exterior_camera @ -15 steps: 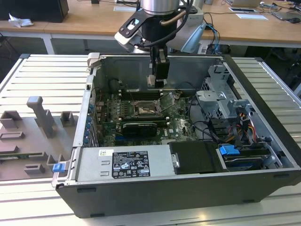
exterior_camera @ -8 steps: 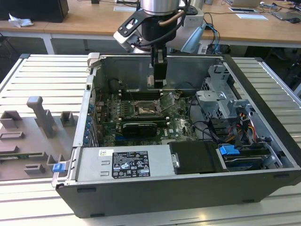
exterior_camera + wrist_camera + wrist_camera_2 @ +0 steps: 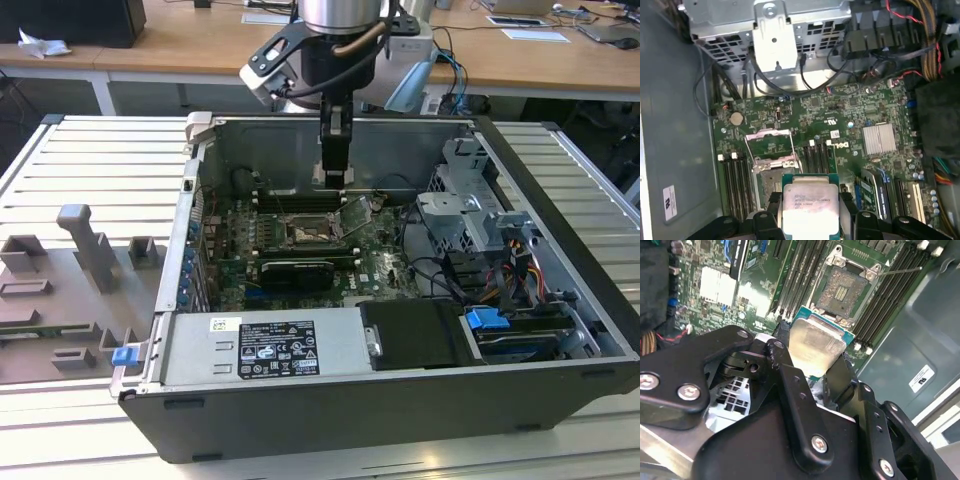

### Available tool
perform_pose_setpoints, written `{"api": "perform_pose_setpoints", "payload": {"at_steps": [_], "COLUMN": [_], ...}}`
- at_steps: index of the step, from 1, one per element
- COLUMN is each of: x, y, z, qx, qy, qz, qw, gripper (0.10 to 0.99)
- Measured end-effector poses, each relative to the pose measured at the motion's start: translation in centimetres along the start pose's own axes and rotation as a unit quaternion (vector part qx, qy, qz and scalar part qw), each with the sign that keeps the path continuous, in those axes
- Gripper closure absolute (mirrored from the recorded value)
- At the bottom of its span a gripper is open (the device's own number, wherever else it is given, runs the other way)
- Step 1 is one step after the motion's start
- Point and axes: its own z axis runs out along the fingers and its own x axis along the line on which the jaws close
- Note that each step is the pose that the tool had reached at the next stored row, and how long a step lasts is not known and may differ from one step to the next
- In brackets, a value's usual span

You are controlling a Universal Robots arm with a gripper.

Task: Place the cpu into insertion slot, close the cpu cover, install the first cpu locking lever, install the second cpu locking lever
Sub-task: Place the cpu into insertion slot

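Gripper (image 3: 812, 362): clamped on the cpu, one black finger (image 3: 777, 354) on each of two opposite edges.
Cpu (image 3: 817, 342): held flat side up in the air above the board (pale metal top, green rim showing), near the slot but apart from it and not seated.
Slot (image 3: 842, 290): open and bare, a dark square with a silver rim; in the first wrist view the cpu (image 3: 810, 202) partly hides it.
Cover (image 3: 771, 146): swung up off the slot (image 3: 305, 233); in the exterior view it stands tilted (image 3: 356, 215) on that view's right of the slot.
Arm: reaches down into the case (image 3: 300, 425) from above, with the gripper (image 3: 335, 178) hanging over the far part of the board (image 3: 385, 268), just beyond the slot.
Memory slots (image 3: 795, 282): long, dark and narrow, running along both sides of the slot.
Case: lies open on a ribbed metal table (image 3: 90, 150).
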Motion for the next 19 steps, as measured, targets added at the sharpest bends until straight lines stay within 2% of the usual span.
{"api": "perform_pose_setpoints", "payload": {"at_steps": [4, 7, 9, 10, 16, 19], "x": [-0.01, -0.01, -0.01, -0.01, 0.01, 0.01], "y": [-0.02, -0.03, -0.04, -0.05, -0.08, -0.09], "z": [0.21, 0.34, 0.46, 0.54, 0.96, 1.12], "qx": [0.0, 0.0002, 0.0004, 0.0006, 0.0028, 0.0029], "qy": [0.0001, 0.0023, 0.0042, 0.0055, 0.0068, 0.0079], "qz": [-0.001, -0.029, -0.053, -0.071, -0.074, -0.086], "qw": [1.0, 0.9996, 0.9986, 0.9975, 0.9973, 0.9963], "gripper": [0.549, 0.549, 0.549, 0.549, 0.549, 0.549]}}
